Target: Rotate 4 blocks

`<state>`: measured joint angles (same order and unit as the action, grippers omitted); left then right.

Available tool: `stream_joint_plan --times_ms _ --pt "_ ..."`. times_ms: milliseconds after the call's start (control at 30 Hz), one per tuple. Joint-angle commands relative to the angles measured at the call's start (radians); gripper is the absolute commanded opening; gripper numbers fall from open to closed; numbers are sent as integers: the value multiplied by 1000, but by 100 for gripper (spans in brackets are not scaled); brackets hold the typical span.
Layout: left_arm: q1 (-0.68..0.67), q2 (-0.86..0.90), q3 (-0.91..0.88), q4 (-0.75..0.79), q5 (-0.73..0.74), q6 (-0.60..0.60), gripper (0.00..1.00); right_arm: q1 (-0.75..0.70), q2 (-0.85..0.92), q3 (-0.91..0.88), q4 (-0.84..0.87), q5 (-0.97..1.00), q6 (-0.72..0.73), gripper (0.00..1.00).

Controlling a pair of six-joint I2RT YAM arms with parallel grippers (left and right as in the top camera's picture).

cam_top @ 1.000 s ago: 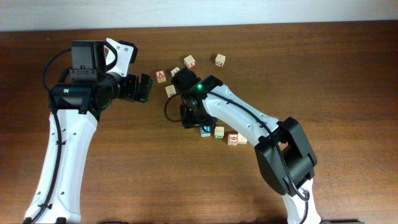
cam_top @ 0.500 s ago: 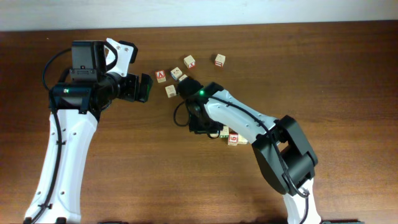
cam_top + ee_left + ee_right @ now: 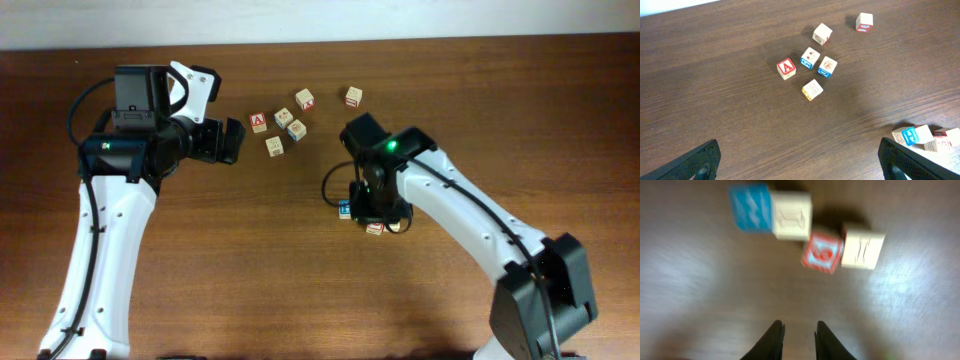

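Left hand (image 3: 800,159) is wide open and empty, hanging over the counter (image 3: 200,270) at far left. Its wrist view shows only the two fingertips, in the bottom corners. To its right is a loose scatter: the red "A" cube (image 3: 259,122) with other small cubes (image 3: 297,129) near it, none touching a hand. Further right are the blocks, four in a slightly staggered line on the counter. From overhead the right arm covers most of them; only the blue block (image 3: 344,209) and bits of the red block (image 3: 375,228) and a pale block stick out. The right wrist view is badly blurred. It shows blue, first pale block (image 3: 791,215), red with what looks like a "6", then second pale block (image 3: 862,245), neighbours touching. Marks on the pale ones are unreadable. The left wrist view catches the row at lower right, cut by the finger and the frame edge. Right hand (image 3: 797,339) is above the row, clear of it, fingers nearly together with a narrow gap, gripping nothing.
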<state>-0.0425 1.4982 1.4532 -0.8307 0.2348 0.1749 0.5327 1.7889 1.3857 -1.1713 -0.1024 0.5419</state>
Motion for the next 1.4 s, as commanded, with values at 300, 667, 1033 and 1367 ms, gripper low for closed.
stream_joint_plan --times_ms 300,667,1033,1367 --pt "2 5 16 -1 2 -5 99 -65 47 -231 247 -43 61 4" --pt "2 5 16 -1 2 -5 99 -102 47 -228 290 -48 39 4" --pt "2 5 16 -1 2 -5 99 -103 47 -224 303 -67 15 4" --pt "2 5 16 -1 2 -5 99 -134 47 -222 343 -71 4 4"
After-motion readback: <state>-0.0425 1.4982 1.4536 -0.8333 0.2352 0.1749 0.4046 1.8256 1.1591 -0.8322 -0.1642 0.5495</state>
